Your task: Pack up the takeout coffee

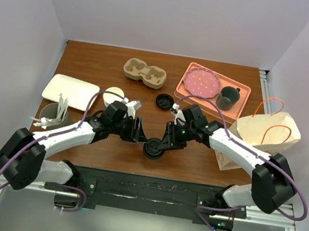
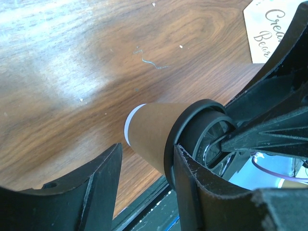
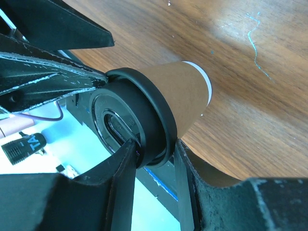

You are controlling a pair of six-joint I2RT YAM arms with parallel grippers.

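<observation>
The takeout coffee (image 1: 153, 148), a tan paper cup (image 2: 151, 132) with a black lid (image 3: 139, 120), is near the table's front edge, between the two arms. My right gripper (image 1: 165, 143) is shut on the lid's rim: in the right wrist view (image 3: 154, 144) one finger presses the lid's top and the other its underside. My left gripper (image 1: 143, 134) straddles the cup from the other side. In the left wrist view (image 2: 147, 149) its right finger touches the lid's rim, and its left finger stands apart from the cup wall.
A brown pulp carrier (image 1: 144, 72) lies at the back. A pink tray (image 1: 188, 94) holds a dotted plate (image 1: 202, 82) and a dark mug (image 1: 227, 97). A loose black lid (image 1: 165, 101), white cups (image 1: 113, 96), a white tray (image 1: 69, 91) and a paper bag (image 1: 265, 132) stand around.
</observation>
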